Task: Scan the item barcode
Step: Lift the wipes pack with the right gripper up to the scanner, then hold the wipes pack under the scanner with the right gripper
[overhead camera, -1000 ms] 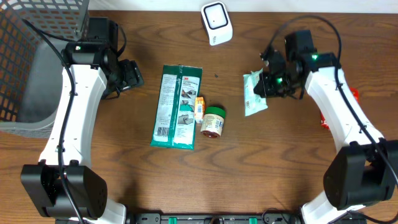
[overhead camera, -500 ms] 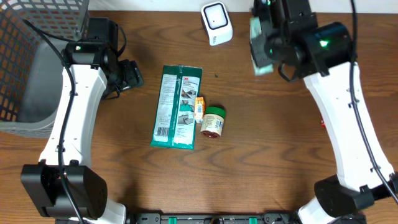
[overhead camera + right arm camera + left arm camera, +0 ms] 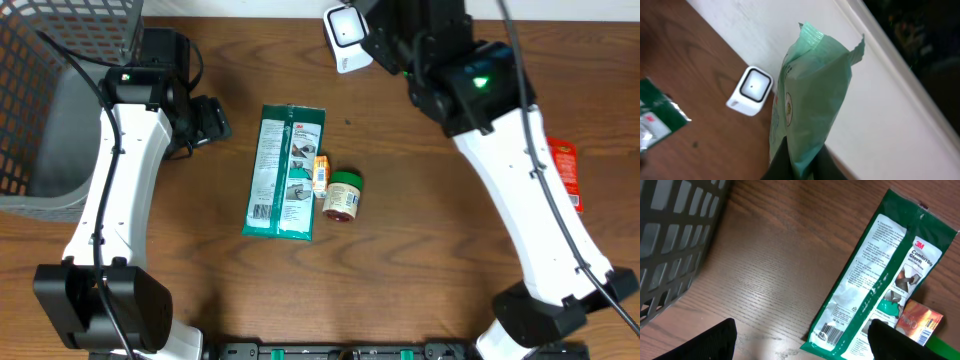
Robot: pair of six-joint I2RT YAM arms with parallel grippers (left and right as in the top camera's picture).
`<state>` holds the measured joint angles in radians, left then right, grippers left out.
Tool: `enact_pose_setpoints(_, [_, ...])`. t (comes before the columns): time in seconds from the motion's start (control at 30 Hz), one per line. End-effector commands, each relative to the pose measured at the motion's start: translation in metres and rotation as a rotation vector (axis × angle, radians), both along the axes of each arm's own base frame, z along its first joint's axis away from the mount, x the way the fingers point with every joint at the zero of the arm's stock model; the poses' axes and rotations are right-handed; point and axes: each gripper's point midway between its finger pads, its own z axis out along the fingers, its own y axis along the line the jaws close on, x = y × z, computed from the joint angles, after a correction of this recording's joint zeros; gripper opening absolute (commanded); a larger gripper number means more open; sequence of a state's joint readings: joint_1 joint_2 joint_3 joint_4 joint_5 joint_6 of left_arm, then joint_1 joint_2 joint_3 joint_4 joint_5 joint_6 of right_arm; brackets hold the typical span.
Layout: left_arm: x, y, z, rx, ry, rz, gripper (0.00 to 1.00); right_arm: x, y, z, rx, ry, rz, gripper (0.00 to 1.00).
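The right hand (image 3: 799, 167) is gripping a pale green packet (image 3: 812, 95) by its lower edge, holding it upright near the white scanner (image 3: 751, 90). The packet's print is too blurred to read. The left hand (image 3: 802, 347) is hovering with its fingers wide apart over the worktop (image 3: 765, 270), beside a green pack (image 3: 875, 285) reading "3M Comfort Grip Gloves".

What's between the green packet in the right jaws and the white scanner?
Nothing visible. In the right wrist view the green packet hangs right beside the white scanner, and no object shows in the gap between them.
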<state>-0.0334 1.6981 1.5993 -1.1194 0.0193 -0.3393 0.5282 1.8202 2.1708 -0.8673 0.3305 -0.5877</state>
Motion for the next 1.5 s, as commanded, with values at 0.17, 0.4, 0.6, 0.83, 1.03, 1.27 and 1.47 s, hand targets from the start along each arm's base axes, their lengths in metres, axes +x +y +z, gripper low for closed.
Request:
enact_pose_setpoints(0.17, [-0.001, 0.004, 0.006, 0.013, -0.013, 0.002, 0.84, 0.044, 0.02, -0.031, -0.267, -0.068, 0.083, 0.01])
enact_pose_setpoints(0.4, [-0.001, 0.004, 0.006, 0.013, -0.013, 0.002, 0.85, 0.09, 0.046, -0.066, -0.295, -0.128, 0.094, 0.01])
enact_pose_setpoints(0.6, [-0.001, 0.004, 0.006, 0.013, -0.013, 0.002, 0.85, 0.126, 0.066, -0.131, -0.485, -0.133, 0.183, 0.01])
enact_pose_setpoints(0.83, [-0.002, 0.004, 0.006, 0.013, -0.012, 0.002, 0.84, 0.157, 0.078, -0.2, -0.625, -0.143, 0.211, 0.01])
enact_pose_setpoints(1.03, [-0.001, 0.004, 0.006, 0.013, -0.013, 0.002, 0.84, 0.18, 0.074, -0.231, -0.647, -0.188, 0.171, 0.01])
enact_pose_setpoints(1.27, [-0.001, 0.004, 0.006, 0.013, -0.013, 0.002, 0.84, 0.194, 0.063, -0.253, -0.648, -0.193, 0.157, 0.01])
enact_pose_setpoints(1.47, [-0.001, 0.004, 0.006, 0.013, -0.013, 0.002, 0.85, 0.197, 0.057, -0.285, -0.596, -0.141, 0.156, 0.01])
